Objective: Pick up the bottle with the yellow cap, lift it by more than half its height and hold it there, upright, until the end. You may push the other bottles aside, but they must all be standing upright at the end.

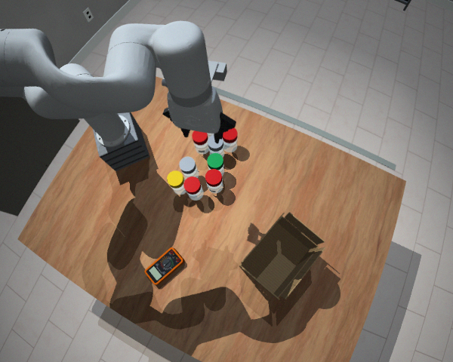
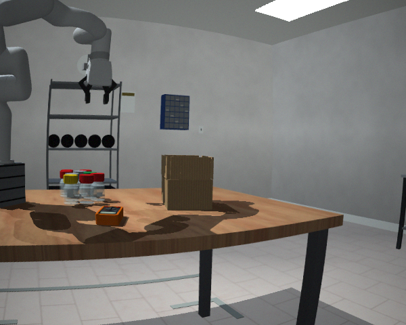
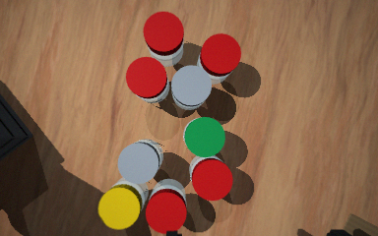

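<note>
We see the yellow-capped bottle [image 1: 175, 181] upright on the worktop [image 1: 336, 202], at nine o'clock of the bottle cluster, touching a red-capped bottle [image 1: 192, 187]. Our gripper [image 2: 96, 98] hangs high above, jaws wide and empty.

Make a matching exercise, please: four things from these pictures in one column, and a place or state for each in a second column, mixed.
1. yellow-capped bottle
2. claw
3. multimeter
4. cardboard box

a. open, high above the bottles
b. lying flat, screen up
c. at the cluster's edge, upright
d. flaps open, standing apart from the bottles

Pairs: 1-c, 2-a, 3-b, 4-d
</note>
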You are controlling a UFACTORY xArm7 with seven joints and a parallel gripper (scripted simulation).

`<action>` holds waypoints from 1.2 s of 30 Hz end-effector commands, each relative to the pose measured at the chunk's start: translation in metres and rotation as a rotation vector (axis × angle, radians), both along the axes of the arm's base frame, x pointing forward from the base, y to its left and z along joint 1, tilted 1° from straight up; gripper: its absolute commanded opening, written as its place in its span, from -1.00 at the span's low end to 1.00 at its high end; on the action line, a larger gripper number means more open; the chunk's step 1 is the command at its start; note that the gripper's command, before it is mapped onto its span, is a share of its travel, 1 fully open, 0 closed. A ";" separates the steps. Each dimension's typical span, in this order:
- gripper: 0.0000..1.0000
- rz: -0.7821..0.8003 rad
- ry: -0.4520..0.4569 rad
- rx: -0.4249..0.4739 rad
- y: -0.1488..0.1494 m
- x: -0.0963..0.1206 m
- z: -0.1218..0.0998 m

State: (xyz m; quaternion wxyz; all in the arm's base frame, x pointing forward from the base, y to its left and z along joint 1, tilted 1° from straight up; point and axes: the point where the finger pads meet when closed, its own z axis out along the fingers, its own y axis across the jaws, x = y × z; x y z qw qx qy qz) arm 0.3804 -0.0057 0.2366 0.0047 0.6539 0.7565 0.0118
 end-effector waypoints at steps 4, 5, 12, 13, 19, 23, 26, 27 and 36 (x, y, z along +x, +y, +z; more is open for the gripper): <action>0.58 0.008 0.023 -0.032 -0.007 -0.008 -0.004; 0.58 0.008 0.023 -0.032 -0.007 -0.008 -0.004; 0.58 0.004 0.011 -0.018 -0.004 -0.004 -0.002; 0.58 0.004 0.011 -0.018 -0.004 -0.004 -0.002; 0.58 0.004 0.011 -0.018 -0.004 -0.004 -0.002; 0.58 0.004 0.011 -0.018 -0.004 -0.004 -0.002; 0.58 0.004 0.011 -0.018 -0.004 -0.004 -0.002; 0.58 0.004 0.011 -0.018 -0.004 -0.004 -0.002; 0.58 0.004 0.011 -0.018 -0.004 -0.004 -0.002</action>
